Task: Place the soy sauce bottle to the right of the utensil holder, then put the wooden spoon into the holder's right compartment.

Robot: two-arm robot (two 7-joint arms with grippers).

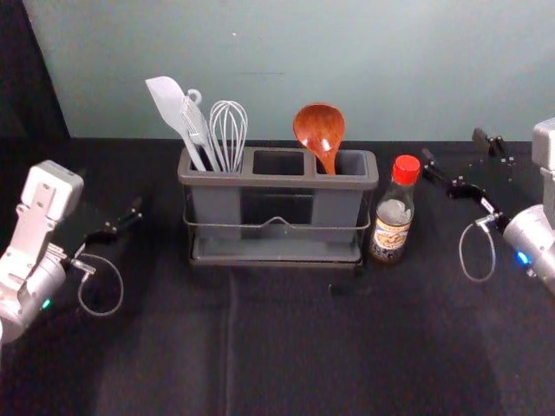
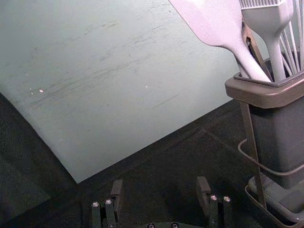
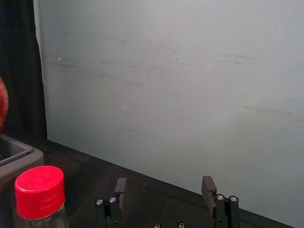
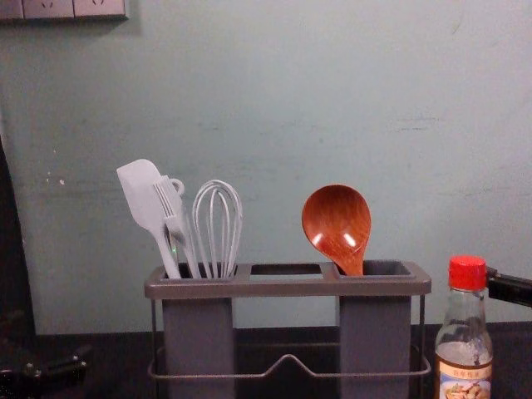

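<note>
In the right compartment (image 1: 351, 163) of the utensil holder (image 1: 277, 181), find the wooden spoon (image 1: 318, 126), bowl up, leaning; just beside, at three o'clock, the soy sauce bottle (image 1: 391, 232), upright. From the nearer right gripper (image 3: 164, 186), parted and empty at the holder's two o'clock, look towards nine for the spoon, half past seven for the bottle. Spot the left gripper (image 2: 160, 187), also released, at nine. Count one each: spoon, bottle, spatula (image 1: 166, 100), brush (image 1: 196, 127), whisk (image 1: 229, 130). Seems done; probably back away.

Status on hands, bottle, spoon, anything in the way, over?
Left hand open, empty, left of holder. Right hand open, empty, right of bottle. Bottle upright, right of holder; spoon in right compartment. Possible snag: right hand near cap.
</note>
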